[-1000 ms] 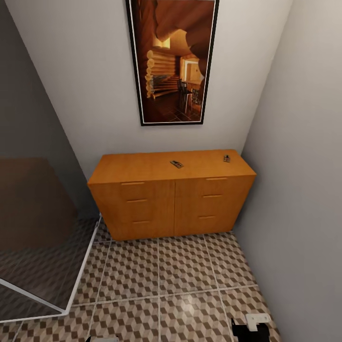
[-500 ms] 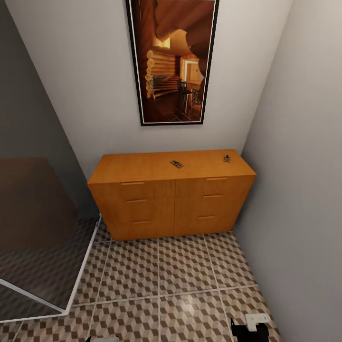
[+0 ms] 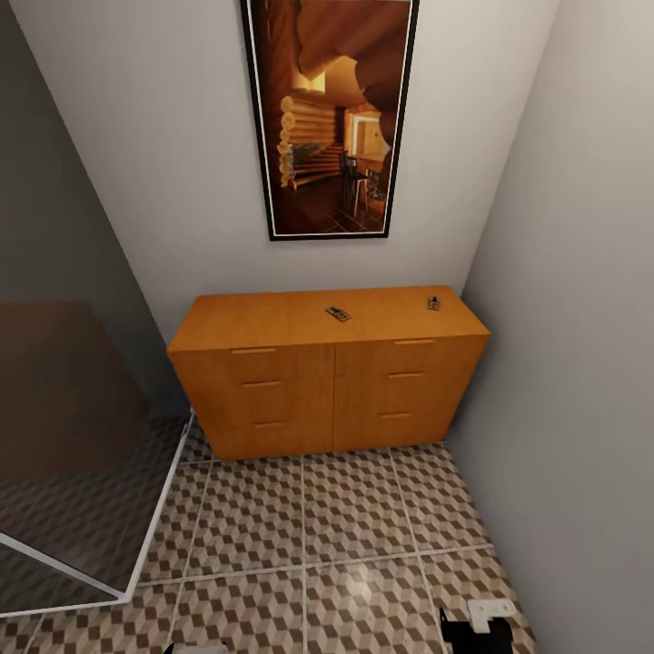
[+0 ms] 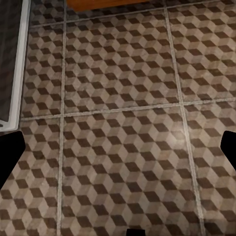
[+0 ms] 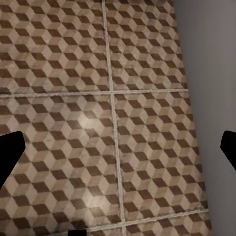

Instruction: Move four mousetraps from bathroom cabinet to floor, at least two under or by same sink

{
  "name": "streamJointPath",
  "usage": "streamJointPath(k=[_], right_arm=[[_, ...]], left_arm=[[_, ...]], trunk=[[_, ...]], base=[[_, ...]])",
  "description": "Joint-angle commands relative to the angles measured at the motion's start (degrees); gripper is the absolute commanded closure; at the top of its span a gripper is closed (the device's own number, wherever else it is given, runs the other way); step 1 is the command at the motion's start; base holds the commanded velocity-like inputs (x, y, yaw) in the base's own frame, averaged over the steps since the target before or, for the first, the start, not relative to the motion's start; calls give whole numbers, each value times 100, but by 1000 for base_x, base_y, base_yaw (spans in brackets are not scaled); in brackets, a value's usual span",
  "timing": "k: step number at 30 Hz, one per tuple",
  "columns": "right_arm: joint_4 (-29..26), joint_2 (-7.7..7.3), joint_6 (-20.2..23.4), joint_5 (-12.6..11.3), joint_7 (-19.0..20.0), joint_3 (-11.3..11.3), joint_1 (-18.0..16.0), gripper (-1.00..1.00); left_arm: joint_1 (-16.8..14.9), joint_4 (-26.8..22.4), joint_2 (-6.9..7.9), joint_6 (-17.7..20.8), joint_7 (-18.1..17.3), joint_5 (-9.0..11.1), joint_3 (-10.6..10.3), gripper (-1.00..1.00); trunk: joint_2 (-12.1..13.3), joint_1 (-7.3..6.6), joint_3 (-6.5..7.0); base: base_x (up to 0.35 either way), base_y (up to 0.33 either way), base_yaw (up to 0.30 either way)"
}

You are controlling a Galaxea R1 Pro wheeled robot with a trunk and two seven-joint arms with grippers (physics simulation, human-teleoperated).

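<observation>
Both tools hang low over the bathroom floor (image 3: 300, 536), the left tool (image 4: 118, 152) and right tool (image 5: 118, 152) each spread wide and holding nothing. Two mousetraps lie flat on the cabinet (image 3: 272, 381) top, well apart: one (image 3: 338, 314) near centre, the other (image 3: 433, 302) toward 2 o'clock. They look light, stiff and thin, probably best pinched across the wooden edges, clear of the wire.
</observation>
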Motion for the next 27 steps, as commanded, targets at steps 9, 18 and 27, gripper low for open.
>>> streamJointPath(k=[9, 18, 27], right_arm=[[-295, -19, 90, -34, -187, 48, -4, -100], [-2287, -95, 1840, -25, -599, 43, -6, -100], [-4712, -269, 3906, -24, -664, 34, -14, -100]], left_arm=[[-11, 26, -32, -32, 45, -2, -47, -100], [-4, 26, -42, -33, 45, -4, -47, -100], [-1, 26, -44, -27, 45, -3, -47, -100]], trunk=[[-11, 3, -10], [-11, 3, -10], [-11, 3, -10]], base=[[0, 0, 0], [0, 0, 0], [0, 0, 0]])
